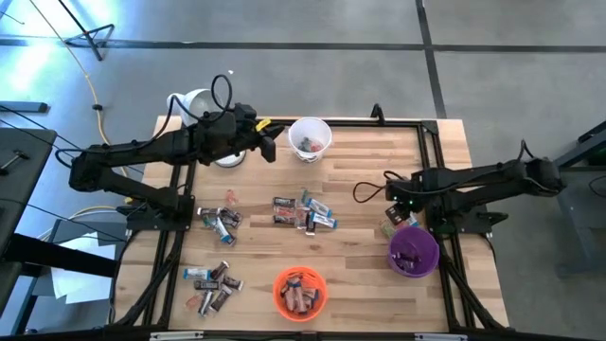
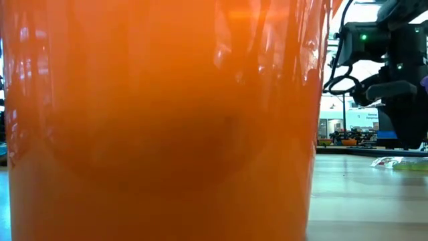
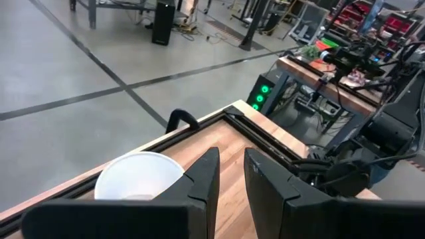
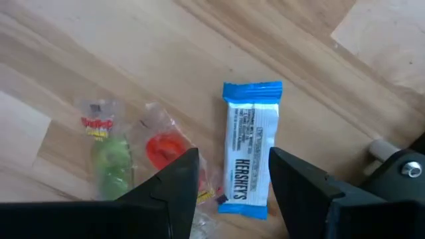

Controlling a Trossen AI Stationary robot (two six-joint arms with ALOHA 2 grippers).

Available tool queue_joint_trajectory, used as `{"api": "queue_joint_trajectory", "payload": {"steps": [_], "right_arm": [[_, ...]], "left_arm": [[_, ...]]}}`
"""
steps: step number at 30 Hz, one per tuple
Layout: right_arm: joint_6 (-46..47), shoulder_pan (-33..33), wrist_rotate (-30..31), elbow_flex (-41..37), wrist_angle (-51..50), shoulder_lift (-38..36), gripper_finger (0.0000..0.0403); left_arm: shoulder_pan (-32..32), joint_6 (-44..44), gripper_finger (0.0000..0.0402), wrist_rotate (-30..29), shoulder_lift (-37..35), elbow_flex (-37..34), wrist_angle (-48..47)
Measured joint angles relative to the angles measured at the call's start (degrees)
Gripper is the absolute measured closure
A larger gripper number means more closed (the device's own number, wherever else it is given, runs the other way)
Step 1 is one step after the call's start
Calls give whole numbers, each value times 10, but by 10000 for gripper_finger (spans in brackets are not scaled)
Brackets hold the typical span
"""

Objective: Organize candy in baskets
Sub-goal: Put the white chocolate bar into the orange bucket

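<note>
So I've got the right gripper hovering fingers-apart over the blue-silver bar, near the purple basket. Next: drop straight down and pinch. Left gripper, narrow gap, empty, sits beside the white basket.

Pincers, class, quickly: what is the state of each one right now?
Left pincer: narrow gap between its fingers, nothing held, beside the white basket.
Right pincer: open, empty, above the blue-silver Hershey's bar.
</note>
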Motion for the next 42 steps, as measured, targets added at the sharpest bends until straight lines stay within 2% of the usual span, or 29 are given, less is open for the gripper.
{"api": "queue_joint_trajectory", "payload": {"steps": [8,13,27,31,38,40,42], "right_arm": [[-14,-42,-3,-28,20,0,226],[-15,-64,-37,-68,53,0,226],[-8,-75,-45,-81,70,-1,232],[6,-75,-42,-81,66,-1,267],[15,-75,-41,-81,63,-1,376],[15,-75,-41,-81,63,-1,391],[19,-75,-42,-80,62,-1,390]], "left_arm": [[11,0,346,7,0,0,-7],[15,0,346,7,0,0,-22],[15,0,346,6,0,0,-24],[15,0,346,6,0,0,-24],[15,0,346,6,0,0,-26],[15,0,346,6,0,0,-29],[15,0,346,6,0,0,-30]]}}
